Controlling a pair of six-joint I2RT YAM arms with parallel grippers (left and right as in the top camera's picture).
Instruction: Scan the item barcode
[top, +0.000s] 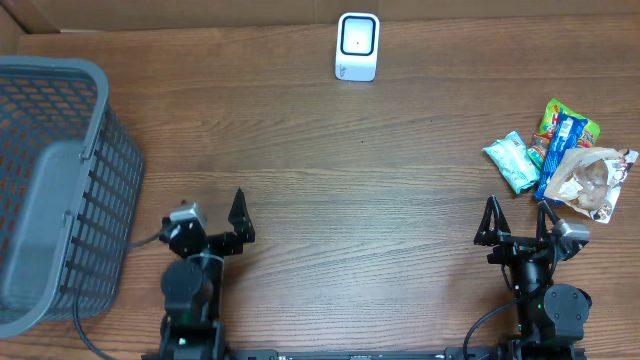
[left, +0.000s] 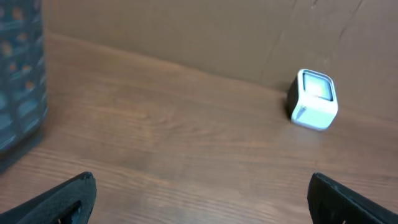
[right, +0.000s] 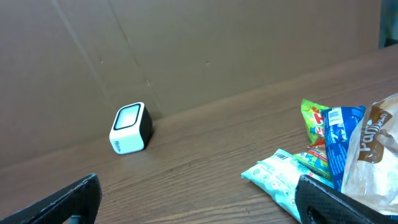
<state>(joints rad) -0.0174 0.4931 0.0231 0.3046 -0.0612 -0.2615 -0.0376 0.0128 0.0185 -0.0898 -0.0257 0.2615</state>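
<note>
The white barcode scanner (top: 357, 46) stands at the far edge of the table, its window facing the arms; it also shows in the left wrist view (left: 314, 99) and the right wrist view (right: 130, 127). A pile of snack items lies at the right: a teal packet (top: 512, 160) (right: 280, 177), a green packet (top: 568, 120) (right: 314, 121), a blue packet (top: 560, 155) (right: 339, 140) and a pale bag (top: 595, 180) (right: 379, 155). My right gripper (top: 519, 225) (right: 199, 190) is open, just short of the pile, touching nothing. Near the front left, my left gripper (top: 212, 222) (left: 200, 190) is open and empty.
A grey mesh basket (top: 50, 190) (left: 18, 81) stands at the table's left edge, beside the left arm. A brown cardboard wall runs behind the scanner. Bare wooden tabletop lies between the grippers and the scanner.
</note>
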